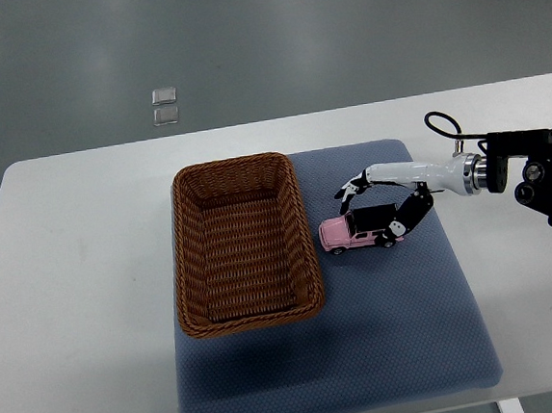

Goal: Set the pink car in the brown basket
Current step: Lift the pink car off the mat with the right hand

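Note:
The pink car lies on the blue-grey mat, just right of the brown basket. The wicker basket holds nothing. My right hand reaches in from the right edge and hovers over the car's rear half. Its white upper fingers stretch past the car's far side, while the black lower fingers curl against the car's right end. The fingers bracket the car but I cannot see a firm grasp. No left arm shows.
The mat lies on a white table, with grey floor beyond its far edge. Two small clear squares sit on the floor. A black cable loops above the right wrist.

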Tool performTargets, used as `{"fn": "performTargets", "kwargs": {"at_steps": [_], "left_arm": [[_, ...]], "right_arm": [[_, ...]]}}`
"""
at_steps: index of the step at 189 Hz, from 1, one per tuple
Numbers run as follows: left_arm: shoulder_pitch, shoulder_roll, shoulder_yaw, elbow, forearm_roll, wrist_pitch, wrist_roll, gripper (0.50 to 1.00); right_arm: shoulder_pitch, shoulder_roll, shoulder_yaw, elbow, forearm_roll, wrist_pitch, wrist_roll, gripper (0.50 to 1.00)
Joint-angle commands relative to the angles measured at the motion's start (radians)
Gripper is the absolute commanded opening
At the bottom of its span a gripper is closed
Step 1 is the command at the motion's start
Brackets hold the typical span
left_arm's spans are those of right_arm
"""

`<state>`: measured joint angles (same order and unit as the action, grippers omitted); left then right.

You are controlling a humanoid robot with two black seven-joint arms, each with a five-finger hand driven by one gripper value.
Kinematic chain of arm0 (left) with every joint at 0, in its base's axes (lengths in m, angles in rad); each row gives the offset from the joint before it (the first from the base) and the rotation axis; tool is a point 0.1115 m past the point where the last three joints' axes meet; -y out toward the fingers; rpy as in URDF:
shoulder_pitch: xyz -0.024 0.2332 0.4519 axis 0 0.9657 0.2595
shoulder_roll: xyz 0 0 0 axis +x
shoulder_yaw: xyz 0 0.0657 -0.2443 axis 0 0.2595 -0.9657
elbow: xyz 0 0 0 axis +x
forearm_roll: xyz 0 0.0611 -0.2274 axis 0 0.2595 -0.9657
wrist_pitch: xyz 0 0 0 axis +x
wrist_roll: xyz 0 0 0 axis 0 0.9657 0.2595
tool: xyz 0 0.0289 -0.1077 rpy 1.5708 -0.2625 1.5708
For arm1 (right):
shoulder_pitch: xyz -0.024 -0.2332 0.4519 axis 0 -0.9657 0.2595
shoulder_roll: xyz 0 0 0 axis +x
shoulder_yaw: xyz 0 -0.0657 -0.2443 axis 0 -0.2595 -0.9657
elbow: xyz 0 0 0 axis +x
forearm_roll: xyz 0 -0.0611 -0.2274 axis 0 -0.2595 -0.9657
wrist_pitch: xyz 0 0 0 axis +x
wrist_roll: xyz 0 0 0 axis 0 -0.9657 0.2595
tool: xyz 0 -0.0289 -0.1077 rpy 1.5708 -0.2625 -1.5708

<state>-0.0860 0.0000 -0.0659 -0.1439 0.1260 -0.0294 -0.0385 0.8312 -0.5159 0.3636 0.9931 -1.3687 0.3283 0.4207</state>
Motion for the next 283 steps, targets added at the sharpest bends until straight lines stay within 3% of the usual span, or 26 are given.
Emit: {"fn": "performTargets", "kwargs": {"at_steps": [1, 85, 98, 121, 176, 223, 283], "left_arm": [[0.000, 0.000, 0.000, 0.000, 0.000, 0.000, 0.000, 1.000], [0.000, 0.000, 0.000, 0.001, 0.003, 0.000, 0.000, 1.000], [0.000, 0.000, 0.000, 0.001, 0.003, 0.000, 0.000, 1.000], [0.000, 0.000, 0.000, 0.004, 0.003, 0.000, 0.000, 1.000], [0.000, 0.000, 0.000, 0.004, 0.003, 0.000, 0.000, 1.000], [0.000, 0.000, 0.000, 0.006, 0.003, 0.000, 0.000, 1.000], [0.000, 0.000, -0.002, -0.002, 0.003, 0.000, 0.000, 1.000]], "right_arm": [[0.000, -0.007, -0.015, -0.001, -0.024, -0.018, 0.000, 0.811], [-0.003, -0.019, -0.020, -0.001, -0.067, -0.023, 0.001, 0.740], [-0.003, -0.018, -0.020, -0.001, -0.069, -0.026, 0.001, 0.693], [-0.003, -0.019, -0.020, -0.001, -0.069, -0.048, 0.001, 0.500], [0.002, -0.038, -0.008, 0.001, -0.059, -0.084, 0.006, 0.500], [0.123, -0.115, 0.003, 0.056, -0.035, -0.107, 0.010, 0.500], [0.151, -0.061, 0.001, 0.058, -0.018, -0.109, 0.007, 0.500]]}}
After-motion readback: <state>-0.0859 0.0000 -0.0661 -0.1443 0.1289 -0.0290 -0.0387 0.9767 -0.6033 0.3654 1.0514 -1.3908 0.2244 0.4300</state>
